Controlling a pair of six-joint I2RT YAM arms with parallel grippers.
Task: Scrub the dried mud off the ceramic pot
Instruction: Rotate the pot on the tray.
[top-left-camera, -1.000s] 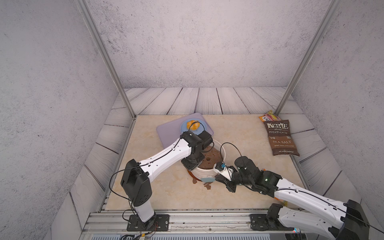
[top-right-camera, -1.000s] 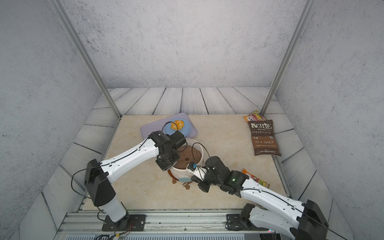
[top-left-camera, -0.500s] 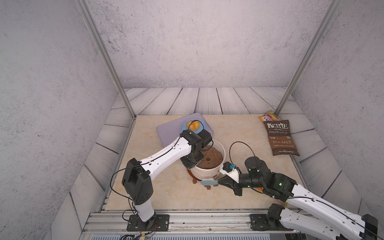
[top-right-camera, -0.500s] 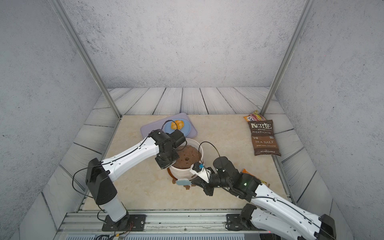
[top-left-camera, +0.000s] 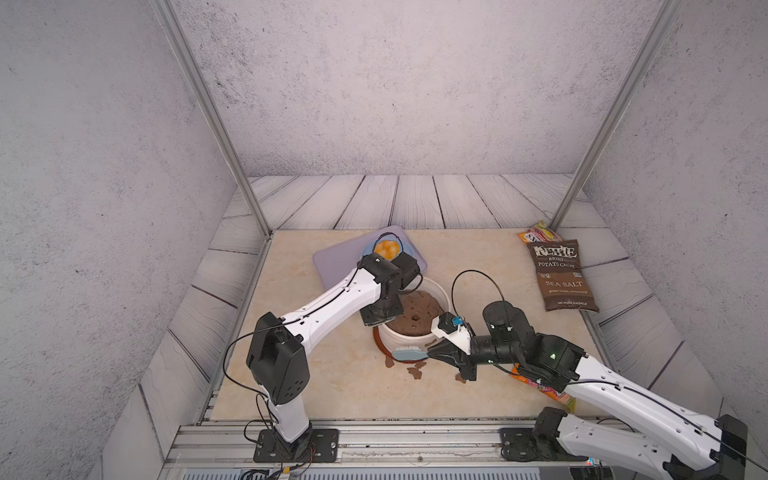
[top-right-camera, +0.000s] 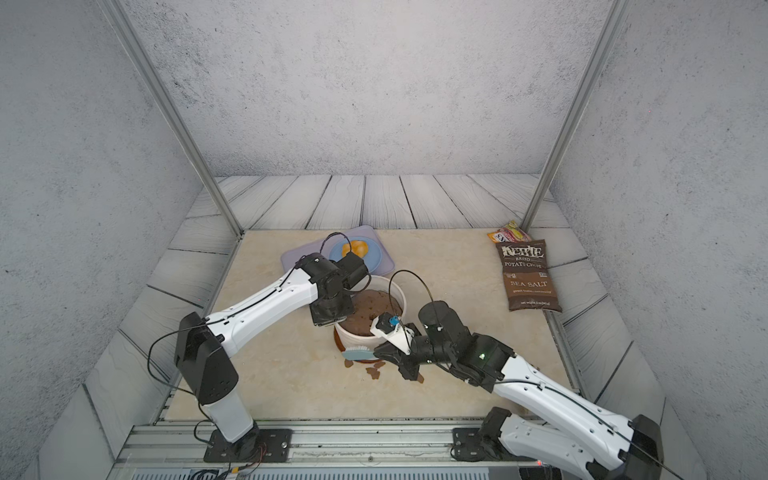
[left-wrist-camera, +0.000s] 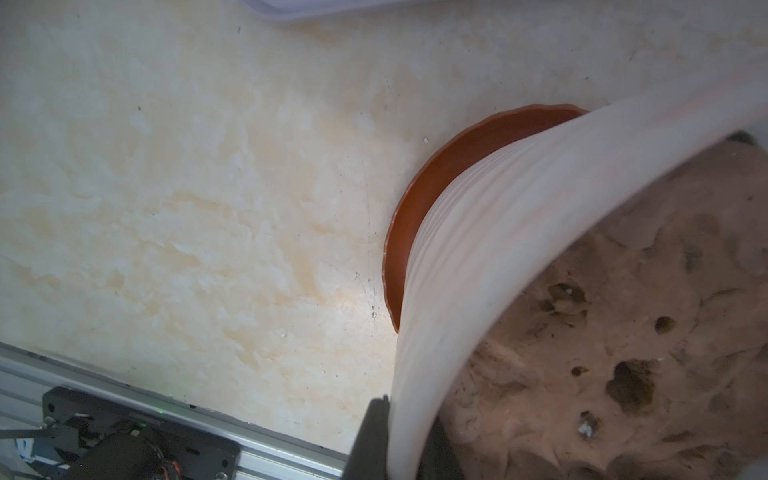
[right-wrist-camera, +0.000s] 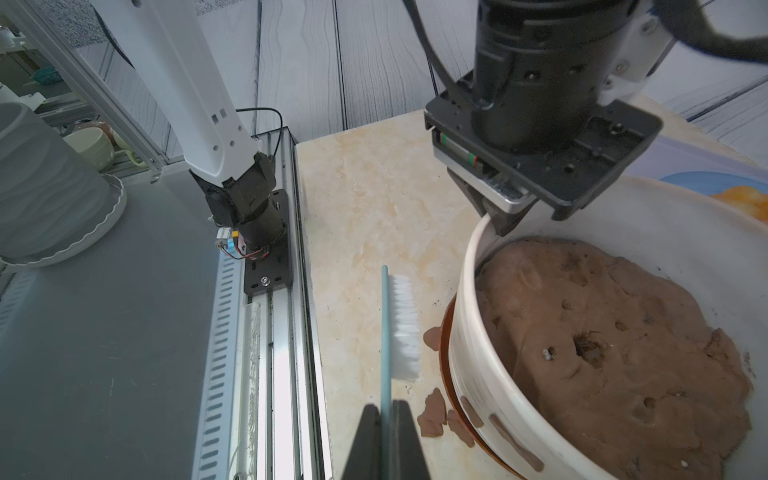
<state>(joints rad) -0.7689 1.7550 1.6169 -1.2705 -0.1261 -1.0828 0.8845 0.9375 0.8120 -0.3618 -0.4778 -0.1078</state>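
- Since a second ago, the right arm has been raised and the brush (top-left-camera: 409, 353) lifted with it by the pot's near wall. The left arm is little changed.
- Right gripper (right-wrist-camera: 385, 409): clamped on the thin teal brush handle. The bristles (right-wrist-camera: 405, 328) are turned toward the pot and appear just short of its wall.
- Left gripper (right-wrist-camera: 500, 222): pinched on the pot's thick rim, one finger inside and one outside, on the side away from the brush.
- The pot is seen upright on a rust-brown saucer (left-wrist-camera: 415, 216), filled with soil (top-left-camera: 415, 311).
- Mud: brown smears are noted low on the pot's near wall (right-wrist-camera: 513, 440). Loose flakes (top-left-camera: 415, 372) lie on the table (top-left-camera: 332, 395) just in front of the saucer.
- Handling, judged: the pot is taken to be rigid, heavy with fill, smooth and chip-prone. The rim is judged the best hold, and it must be braced firmly against sideways brush pressure.
- The dried smears are expected to be brittle and to flake under short strokes.
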